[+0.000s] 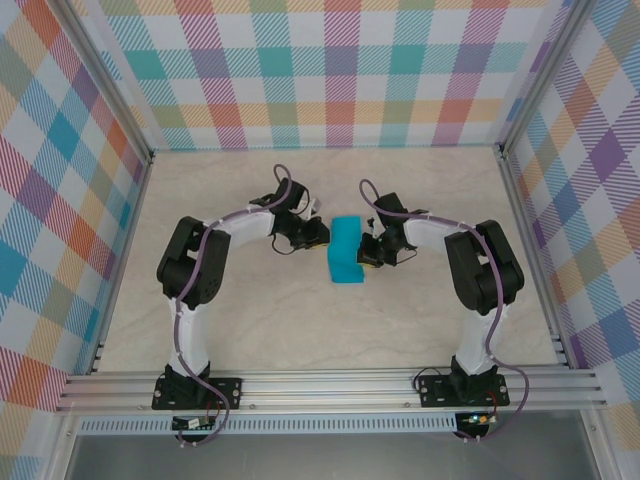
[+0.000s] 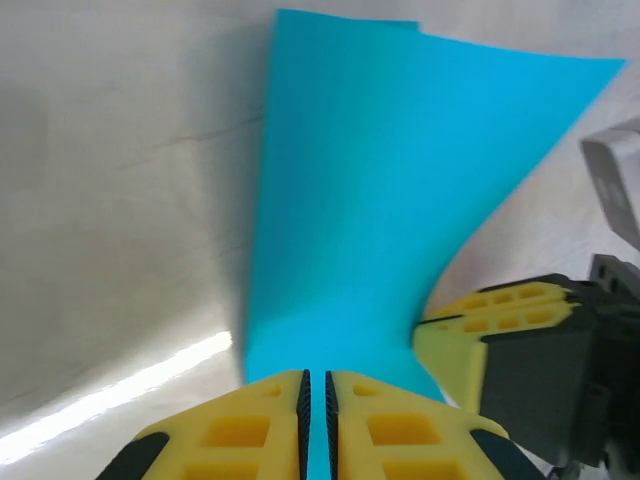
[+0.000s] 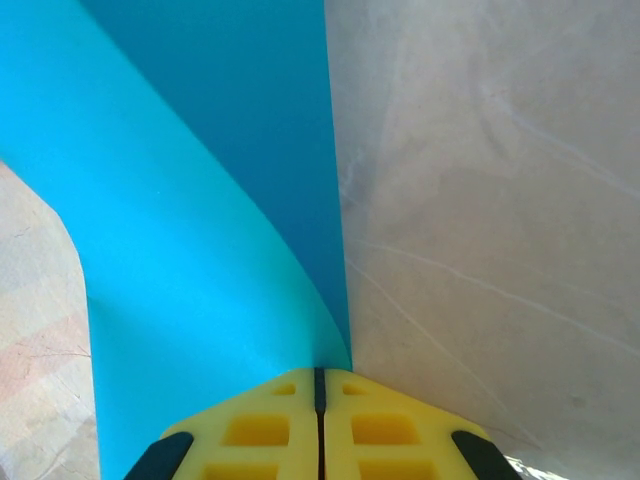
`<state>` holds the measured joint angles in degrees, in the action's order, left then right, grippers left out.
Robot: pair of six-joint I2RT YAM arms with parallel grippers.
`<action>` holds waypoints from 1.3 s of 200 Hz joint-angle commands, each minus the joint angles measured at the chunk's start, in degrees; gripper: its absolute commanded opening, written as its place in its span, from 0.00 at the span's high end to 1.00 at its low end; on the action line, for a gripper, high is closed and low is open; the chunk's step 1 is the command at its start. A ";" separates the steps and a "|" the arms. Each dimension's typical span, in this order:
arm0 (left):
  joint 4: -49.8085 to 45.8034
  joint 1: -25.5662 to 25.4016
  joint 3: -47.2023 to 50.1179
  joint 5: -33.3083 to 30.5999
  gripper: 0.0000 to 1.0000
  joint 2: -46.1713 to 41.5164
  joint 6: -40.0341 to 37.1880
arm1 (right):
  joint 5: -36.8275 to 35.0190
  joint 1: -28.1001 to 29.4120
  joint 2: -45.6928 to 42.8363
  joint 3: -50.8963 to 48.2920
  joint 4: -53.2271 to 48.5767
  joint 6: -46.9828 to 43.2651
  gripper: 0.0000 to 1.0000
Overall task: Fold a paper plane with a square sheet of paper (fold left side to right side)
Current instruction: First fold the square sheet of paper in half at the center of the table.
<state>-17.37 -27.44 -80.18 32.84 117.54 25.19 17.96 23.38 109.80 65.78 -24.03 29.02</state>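
The teal-blue square sheet of paper [image 1: 347, 250] lies mid-table, doubled over into a narrow upright strip that bulges instead of lying flat. My right gripper [image 1: 368, 252] is at its right edge. In the right wrist view the gripper [image 3: 320, 372] is shut, with the curved sheet [image 3: 200, 250] running into its tips. My left gripper [image 1: 318, 238] is at the strip's left side. Its jaws [image 2: 316, 385] stand almost together over the sheet [image 2: 370, 180], and teal shows through the thin slit. I cannot tell whether they pinch it. The right fingers [image 2: 490, 320] show beside the sheet.
The beige tabletop [image 1: 250, 340] is enclosed by plaid walls [image 1: 330, 70] with aluminium posts at the corners. A metal rail [image 1: 330, 385] runs along the near edge, where both arm bases are bolted.
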 commanded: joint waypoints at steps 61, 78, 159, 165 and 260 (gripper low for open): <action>-0.15 -2.35 -7.63 1.39 0.87 8.98 0.36 | -6.83 0.44 4.64 -1.09 -7.43 -1.75 0.93; -0.65 -2.18 -8.51 0.42 0.87 10.35 0.12 | -6.97 0.40 4.64 -1.10 -7.52 -1.78 0.93; 0.88 1.72 -10.73 -3.57 0.86 13.10 2.21 | -7.58 0.45 4.73 -1.34 -8.40 -2.56 0.93; 0.59 1.99 -11.43 -4.17 0.86 13.61 2.41 | -7.51 0.49 4.76 -1.35 -8.39 -2.60 0.93; -5.74 4.43 -32.70 -4.15 0.84 24.49 5.29 | -7.41 0.49 4.11 -1.62 -8.53 -2.57 0.93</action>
<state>-20.95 -24.49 -107.72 30.35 138.43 29.15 17.32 23.66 110.21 66.65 -25.17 27.73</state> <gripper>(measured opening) 0.153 0.072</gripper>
